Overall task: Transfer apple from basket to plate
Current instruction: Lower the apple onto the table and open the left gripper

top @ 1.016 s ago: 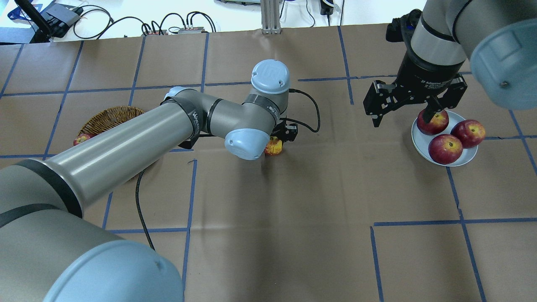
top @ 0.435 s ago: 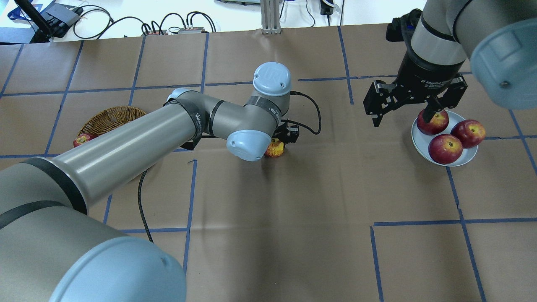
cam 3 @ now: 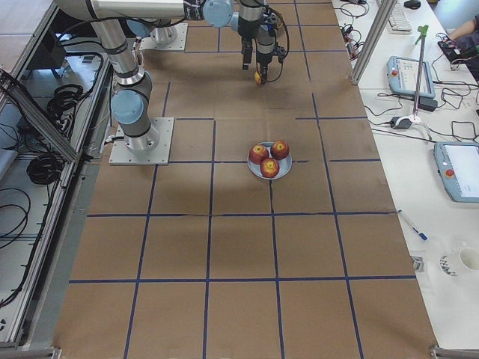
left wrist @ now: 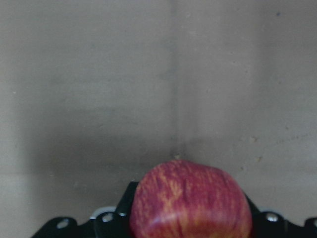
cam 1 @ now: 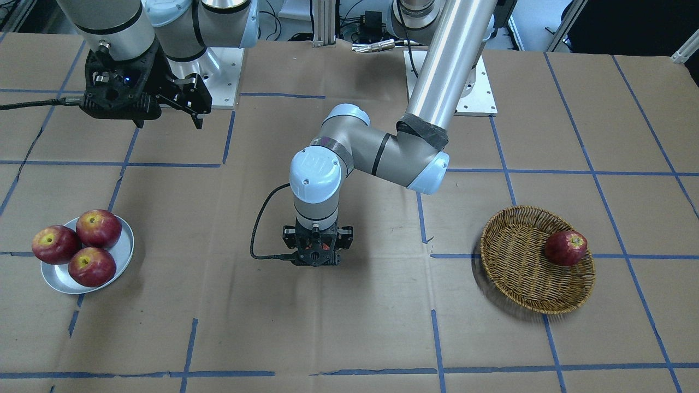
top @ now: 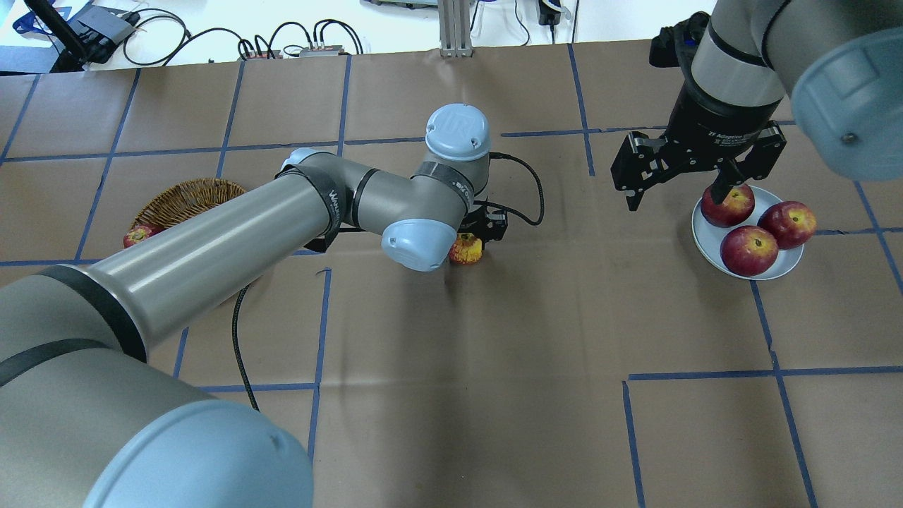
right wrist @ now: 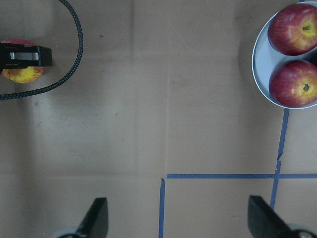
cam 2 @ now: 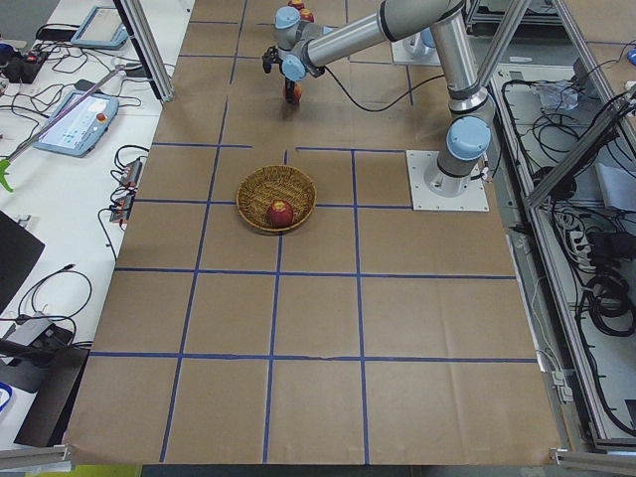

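Edging slightly toward 3 o'clock since a second ago, the left gripper (cam 1: 317, 255) is loosening around the apple (top: 466, 250), low over mid-table, with the basket (cam 1: 519, 262) at 9 o'clock and the plate (top: 791, 259) at 3. Carry it level and aim for the plate's bare edge, since three red apples (top: 749, 250) crowd it and the right gripper (top: 674, 201) hangs spread wide just beside.

Robotics lab; 2 robot arms (cam 1: 449, 60) bolted to paper-covered table (top: 458, 409); blue tape grid (top: 705, 375); teach pendants (cam 3: 458, 170); loose cables (cam 2: 596, 288).

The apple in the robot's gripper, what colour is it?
The apple is pinkish-red with orange-yellow streaks; left wrist view.
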